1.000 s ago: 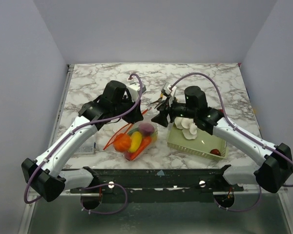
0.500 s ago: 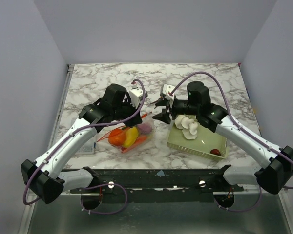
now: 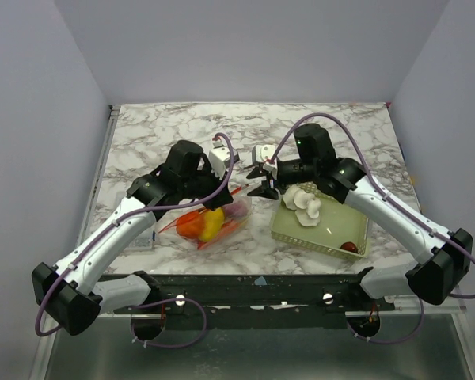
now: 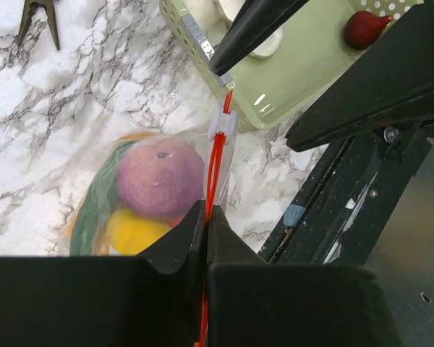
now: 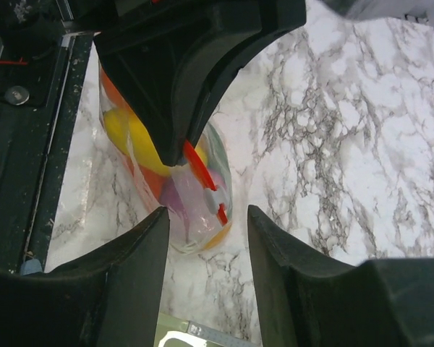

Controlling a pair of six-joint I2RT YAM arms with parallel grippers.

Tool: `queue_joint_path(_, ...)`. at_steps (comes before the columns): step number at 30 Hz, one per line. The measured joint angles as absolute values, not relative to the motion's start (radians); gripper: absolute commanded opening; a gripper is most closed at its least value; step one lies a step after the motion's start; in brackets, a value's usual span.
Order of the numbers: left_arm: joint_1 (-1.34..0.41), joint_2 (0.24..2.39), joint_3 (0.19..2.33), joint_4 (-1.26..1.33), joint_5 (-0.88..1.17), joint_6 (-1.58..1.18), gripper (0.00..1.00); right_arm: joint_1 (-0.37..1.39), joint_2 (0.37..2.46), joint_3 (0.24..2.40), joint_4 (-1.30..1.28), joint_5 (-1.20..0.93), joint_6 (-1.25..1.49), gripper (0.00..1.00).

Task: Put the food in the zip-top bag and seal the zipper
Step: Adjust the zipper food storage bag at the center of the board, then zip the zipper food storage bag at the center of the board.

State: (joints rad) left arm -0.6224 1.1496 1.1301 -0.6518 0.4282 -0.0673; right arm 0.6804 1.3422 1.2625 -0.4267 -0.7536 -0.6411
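Over the marble tabletop (image 3: 166,131) your left end effector (image 4: 205,214) is clamped on the zipper (image 4: 217,163) of the loaded zip-top bag (image 3: 210,226), so centre the open right end effector (image 5: 207,211) around the white slider (image 4: 223,124) first.

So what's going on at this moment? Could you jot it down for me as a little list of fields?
left gripper: shut on the zipper
right gripper: open, one fingertip next to the white slider
zip-top bag: holds a purple piece and a yellow piece
basket: white bulbs and a red piece inside
seal: cannot tell if finished
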Motion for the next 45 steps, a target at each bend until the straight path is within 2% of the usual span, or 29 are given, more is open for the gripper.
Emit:
queue_joint_path(6,-0.622,1.146,1.129,-0.638,0.445,-0.067,0.0,0.686,1.366,1.267,-0.459,-0.764,-0.675,0.39)
queue_joint_path(19,-0.622,1.146,1.125,-0.633,0.463,-0.067,0.0,0.691,1.394,1.277,-0.458,-0.777,-0.683,0.35)
queue_joint_path(24,-0.622,1.146,1.125,-0.633,0.465,-0.067,0.0,0.701,1.417,1.289,-0.465,-0.779,-0.689,0.28)
queue_joint_path(30,-0.622,1.146,1.124,-0.633,0.467,-0.067,0.0,0.707,1.422,1.309,-0.465,-0.781,-0.694,0.26)
queue_joint_path(36,-0.622,1.144,1.124,-0.633,0.465,-0.067,0.0,0.708,1.422,1.309,-0.466,-0.781,-0.701,0.14)
queue_joint_path(41,-0.622,1.138,1.124,-0.633,0.46,-0.06,0.0,0.71,1.422,1.309,-0.461,-0.78,-0.695,0.11)
queue_joint_path(44,-0.622,1.138,1.124,-0.633,0.46,-0.055,0.0,0.71,1.422,1.308,-0.455,-0.78,-0.681,0.01)
queue_joint_path(45,-0.622,1.138,1.124,-0.633,0.46,-0.053,0.0,0.71,1.422,1.308,-0.455,-0.78,-0.682,0.0)
